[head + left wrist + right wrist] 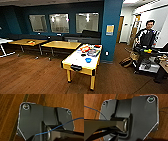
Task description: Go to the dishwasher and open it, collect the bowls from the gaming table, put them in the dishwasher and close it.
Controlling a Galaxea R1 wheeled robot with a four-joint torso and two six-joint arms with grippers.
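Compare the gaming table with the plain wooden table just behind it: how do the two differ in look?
The gaming table has a white top with a yellow rim; the wooden table has a yellow-wood top. The gaming table carries a blue bowl and colourful boxes; on the wooden table none show. The gaming table stands nearer the camera. Both are rectangular and stand on the wood floor.

— what sort of place is this?
— an office break lounge: a gaming table (81, 61) with a yellow rim, plain wooden tables (61, 45), dark sofas (85, 37) under interior windows (59, 23), teal walls (111, 15), wood floor (30, 75).
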